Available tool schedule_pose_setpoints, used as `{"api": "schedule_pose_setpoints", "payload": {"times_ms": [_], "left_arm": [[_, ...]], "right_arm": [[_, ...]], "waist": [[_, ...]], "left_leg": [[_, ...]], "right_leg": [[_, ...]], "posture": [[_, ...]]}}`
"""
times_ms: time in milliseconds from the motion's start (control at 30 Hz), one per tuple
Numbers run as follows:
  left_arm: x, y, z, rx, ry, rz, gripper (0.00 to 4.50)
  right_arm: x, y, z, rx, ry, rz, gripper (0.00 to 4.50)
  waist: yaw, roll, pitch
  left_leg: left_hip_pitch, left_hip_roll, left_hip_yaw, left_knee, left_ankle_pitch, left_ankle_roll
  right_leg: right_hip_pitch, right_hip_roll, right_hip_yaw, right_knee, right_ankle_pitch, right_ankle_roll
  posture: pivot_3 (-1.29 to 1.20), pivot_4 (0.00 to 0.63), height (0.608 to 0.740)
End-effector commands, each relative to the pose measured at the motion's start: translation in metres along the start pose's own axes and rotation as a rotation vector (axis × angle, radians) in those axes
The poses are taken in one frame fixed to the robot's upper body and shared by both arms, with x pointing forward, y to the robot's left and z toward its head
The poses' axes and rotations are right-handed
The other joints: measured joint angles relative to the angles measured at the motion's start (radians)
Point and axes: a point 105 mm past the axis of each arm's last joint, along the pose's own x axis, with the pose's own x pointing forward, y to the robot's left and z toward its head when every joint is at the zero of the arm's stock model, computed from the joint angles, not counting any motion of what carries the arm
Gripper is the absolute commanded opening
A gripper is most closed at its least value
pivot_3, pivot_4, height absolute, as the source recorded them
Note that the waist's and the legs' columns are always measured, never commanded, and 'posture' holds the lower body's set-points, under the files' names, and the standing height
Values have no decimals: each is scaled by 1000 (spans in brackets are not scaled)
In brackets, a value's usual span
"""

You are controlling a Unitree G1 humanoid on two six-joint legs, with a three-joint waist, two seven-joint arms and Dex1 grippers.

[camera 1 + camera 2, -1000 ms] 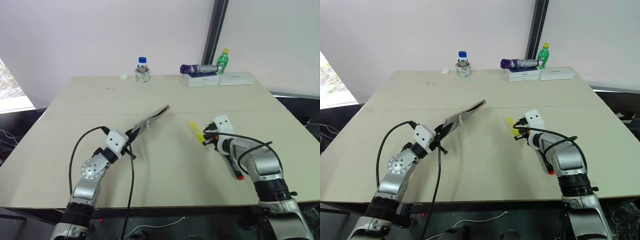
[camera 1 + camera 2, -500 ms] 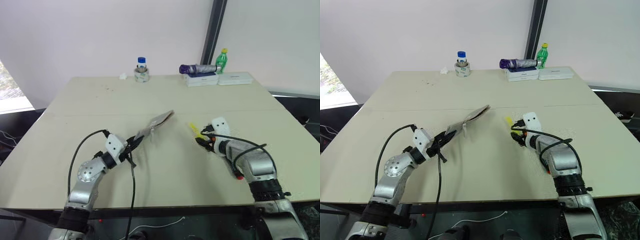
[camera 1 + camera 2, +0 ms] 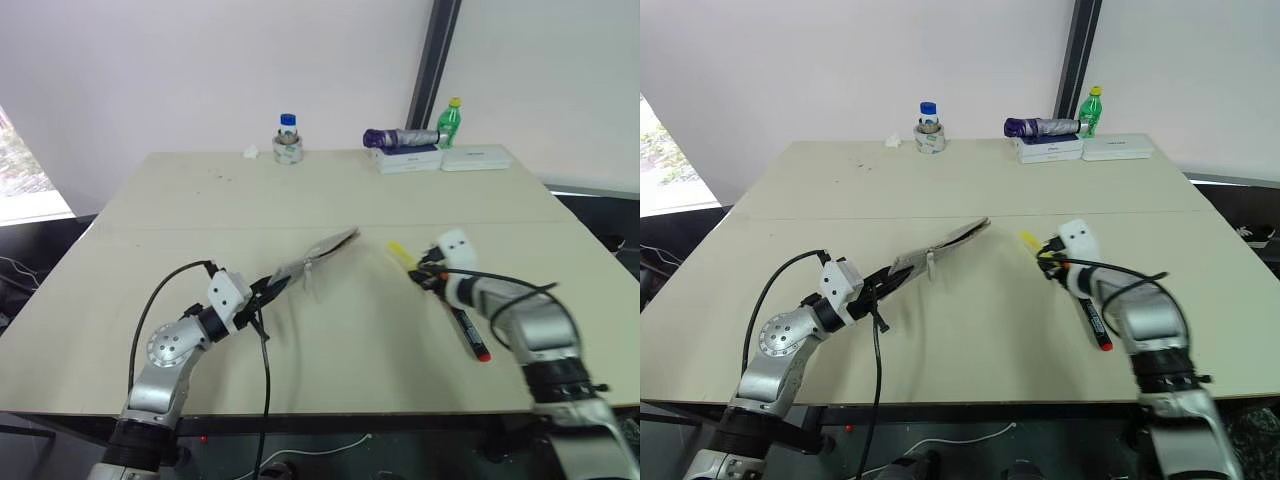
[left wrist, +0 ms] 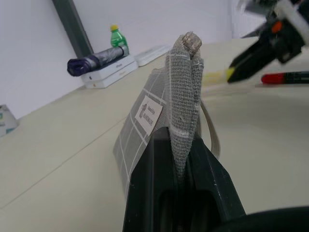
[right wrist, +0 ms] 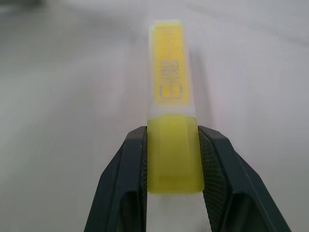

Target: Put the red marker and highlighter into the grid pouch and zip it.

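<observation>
Right gripper (image 5: 173, 159) clamps the highlighter (image 5: 172, 96), pointing straight out beyond its fingertips.

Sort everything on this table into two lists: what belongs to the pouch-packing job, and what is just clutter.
Job:
grid pouch, held by left gripper
highlighter, held by right gripper
red marker

Clutter:
tape roll
blue-capped jar
green bottle
folded umbrella
white boxes

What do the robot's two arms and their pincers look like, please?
Both arms are silver-grey metal with round joint housings and black bands. Each wrist carries a white boxy block, and a loose black cable loops along each arm. The left pincer and right pincer each have two black, wedge-shaped fingers.
</observation>
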Motion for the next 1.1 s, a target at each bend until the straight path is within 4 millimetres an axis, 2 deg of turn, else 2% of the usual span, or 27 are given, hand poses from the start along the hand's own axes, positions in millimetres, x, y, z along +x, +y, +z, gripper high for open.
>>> {"api": "schedule_pose_setpoints", "payload": {"times_ms": [33, 200, 267, 767, 1100], "left_arm": [[6, -3, 10, 46, -44, -41, 0], [10, -4, 10, 38, -56, -55, 0], [11, -5, 10, 35, -60, -67, 0], [14, -18, 16, 40, -86, -141, 0], [11, -25, 17, 49, -83, -166, 0]], "right_arm": [[-35, 4, 27, -88, -77, 84, 903], [-70, 28, 27, -160, -82, 253, 903], [-77, 36, 25, -164, -74, 296, 903], [-61, 57, 27, -129, -72, 359, 903], [-57, 64, 27, -135, -71, 394, 903]], "waist": [[0, 0, 0], [-2, 0, 0], [-2, 0, 0], [0, 0, 0], [0, 0, 0]], "left_leg": [[0, 0, 0, 0, 0, 0], [0, 1, 0, 0, 0, 0], [0, 1, 0, 0, 0, 0], [0, 1, 1, 1, 0, 1], [0, 1, 0, 1, 0, 1]], "right_leg": [[0, 0, 0, 0, 0, 0], [0, 1, 0, 0, 0, 0], [0, 1, -1, 0, 0, 0], [1, 0, -1, -1, 0, 0], [1, 0, -1, -1, 0, 0]], "posture": [[0, 150, 736], [0, 150, 736], [0, 150, 736], [0, 150, 736], [0, 150, 736]]}}
